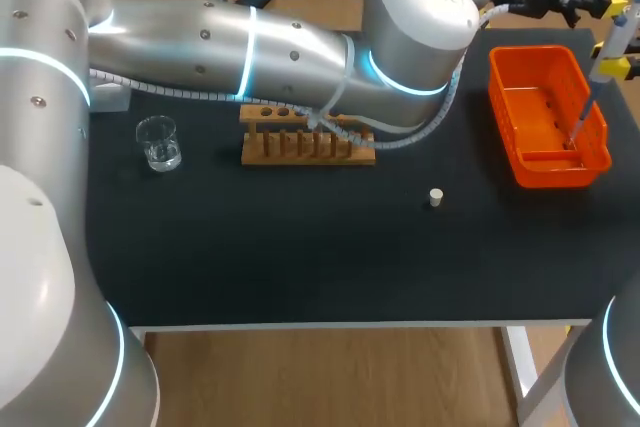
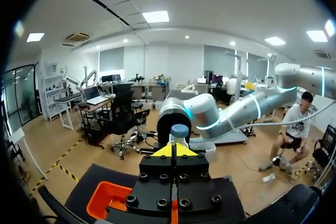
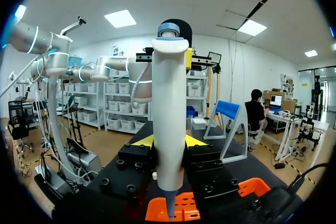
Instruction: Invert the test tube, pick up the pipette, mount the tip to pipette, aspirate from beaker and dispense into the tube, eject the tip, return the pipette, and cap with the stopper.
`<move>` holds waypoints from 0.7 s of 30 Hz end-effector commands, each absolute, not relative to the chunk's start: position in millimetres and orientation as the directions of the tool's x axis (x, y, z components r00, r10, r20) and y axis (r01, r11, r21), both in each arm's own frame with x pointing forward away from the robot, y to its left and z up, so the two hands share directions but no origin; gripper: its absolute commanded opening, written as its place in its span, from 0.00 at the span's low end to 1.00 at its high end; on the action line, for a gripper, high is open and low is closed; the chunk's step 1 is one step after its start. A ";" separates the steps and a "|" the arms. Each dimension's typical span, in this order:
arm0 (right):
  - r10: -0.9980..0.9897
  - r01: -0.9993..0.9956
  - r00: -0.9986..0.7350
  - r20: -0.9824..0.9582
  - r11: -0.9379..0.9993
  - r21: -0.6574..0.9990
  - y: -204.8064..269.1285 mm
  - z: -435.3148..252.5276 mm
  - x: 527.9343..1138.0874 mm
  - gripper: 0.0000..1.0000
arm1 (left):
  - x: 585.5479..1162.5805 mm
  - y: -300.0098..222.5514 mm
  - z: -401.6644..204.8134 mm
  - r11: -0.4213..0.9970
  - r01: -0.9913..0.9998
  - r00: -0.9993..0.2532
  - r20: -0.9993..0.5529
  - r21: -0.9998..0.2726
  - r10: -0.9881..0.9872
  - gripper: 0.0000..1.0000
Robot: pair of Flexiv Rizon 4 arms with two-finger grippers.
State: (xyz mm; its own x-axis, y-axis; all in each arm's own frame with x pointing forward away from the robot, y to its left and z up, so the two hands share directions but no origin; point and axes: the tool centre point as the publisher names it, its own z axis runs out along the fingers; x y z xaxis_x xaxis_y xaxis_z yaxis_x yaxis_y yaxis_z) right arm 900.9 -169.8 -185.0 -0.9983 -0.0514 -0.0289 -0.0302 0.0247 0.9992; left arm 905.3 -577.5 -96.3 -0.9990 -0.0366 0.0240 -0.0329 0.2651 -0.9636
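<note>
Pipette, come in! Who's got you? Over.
Right gripper shut on pipette. Left gripper shut, by its blue top. Its lower end over orange basket. Nothing in the way.

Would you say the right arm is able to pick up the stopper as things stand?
Probably not yet. The stopper lies alone on open table with nothing around it, but the right hand is shut on the pipette, held above the orange basket, so it has no free grip.
</note>
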 end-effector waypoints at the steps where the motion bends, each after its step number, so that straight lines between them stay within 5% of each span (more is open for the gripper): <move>1: -0.055 -0.031 -0.998 -0.030 0.025 0.999 -169.2 -176.6 902.4 0.00 | 904.5 -579.7 -111.7 0.199 -0.032 -0.999 0.025 -0.980 -0.037 0.00; 21: -0.055 -0.031 -0.998 -0.030 0.025 0.999 -169.2 -176.6 902.4 0.00 | 908.6 -571.0 -96.1 0.216 -0.052 -0.996 0.036 -0.975 -0.077 0.00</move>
State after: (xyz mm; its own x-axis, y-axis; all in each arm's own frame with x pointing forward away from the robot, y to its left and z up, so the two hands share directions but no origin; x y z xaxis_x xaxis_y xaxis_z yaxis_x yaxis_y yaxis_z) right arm 901.9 -168.9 -181.2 -0.9982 -0.0526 -0.0296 -0.0308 0.0210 0.9993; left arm 910.8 -573.5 -95.1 -0.9970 -0.0686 0.0372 -0.0536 0.2560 -0.9652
